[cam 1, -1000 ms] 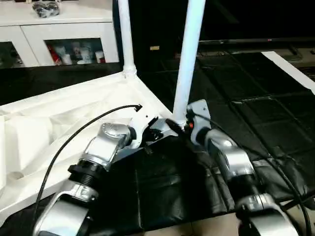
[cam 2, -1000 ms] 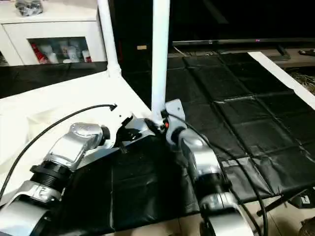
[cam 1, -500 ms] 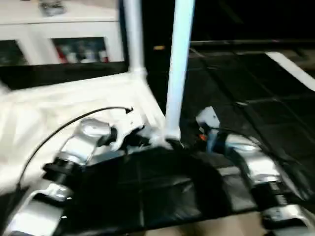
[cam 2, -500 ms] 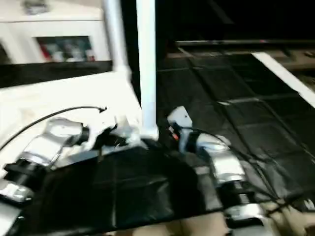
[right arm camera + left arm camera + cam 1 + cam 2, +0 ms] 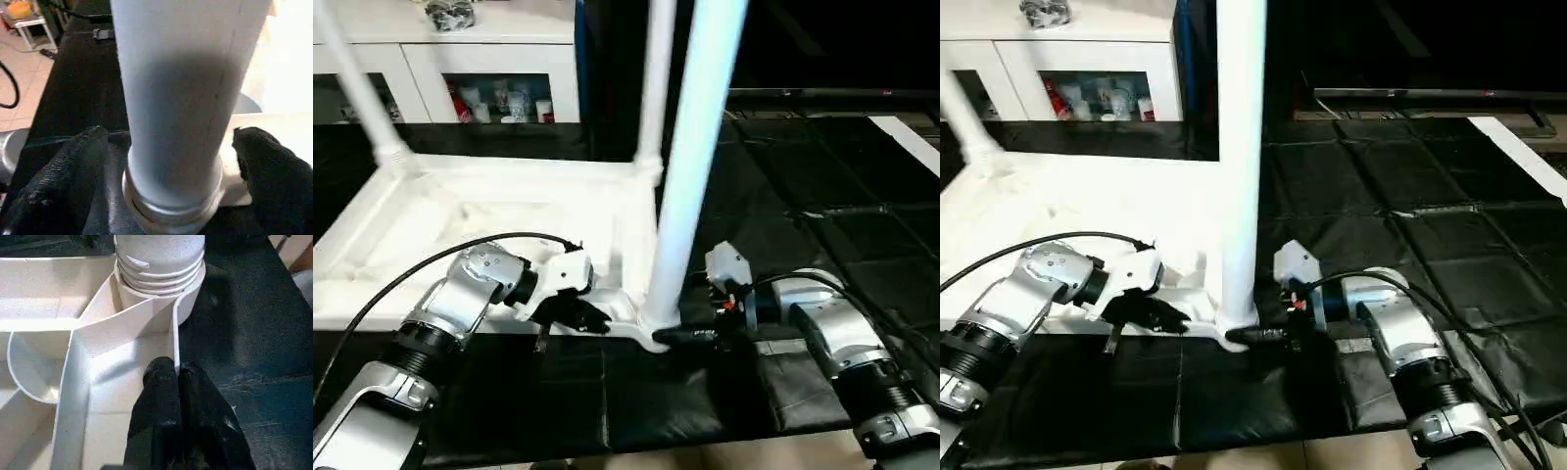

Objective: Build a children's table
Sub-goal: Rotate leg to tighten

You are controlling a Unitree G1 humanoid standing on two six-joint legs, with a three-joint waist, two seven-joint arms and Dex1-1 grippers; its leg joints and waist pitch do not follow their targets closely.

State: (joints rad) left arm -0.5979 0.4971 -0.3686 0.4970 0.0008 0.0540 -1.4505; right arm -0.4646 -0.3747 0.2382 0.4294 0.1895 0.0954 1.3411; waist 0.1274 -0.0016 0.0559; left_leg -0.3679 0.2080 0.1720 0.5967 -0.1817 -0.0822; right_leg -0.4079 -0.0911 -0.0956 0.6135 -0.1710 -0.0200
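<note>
The right gripper (image 5: 168, 147) stands wide open astride the base of the near leg (image 5: 700, 166) at frame centre, the left gripper (image 5: 178, 382) is closed on the rim of the inverted table top (image 5: 460, 211) at left, three legs appear seated, and any fourth is unseen.

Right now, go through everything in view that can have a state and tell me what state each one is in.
table top: upside down, ribbed underside up.
near leg: upright in the corner socket.
far legs: upright in their corners.
left gripper: shut, fingertips at the top's edge wall.
right gripper: open, fingers either side of the near leg's base.
cabinet: glass doors closed.
</note>
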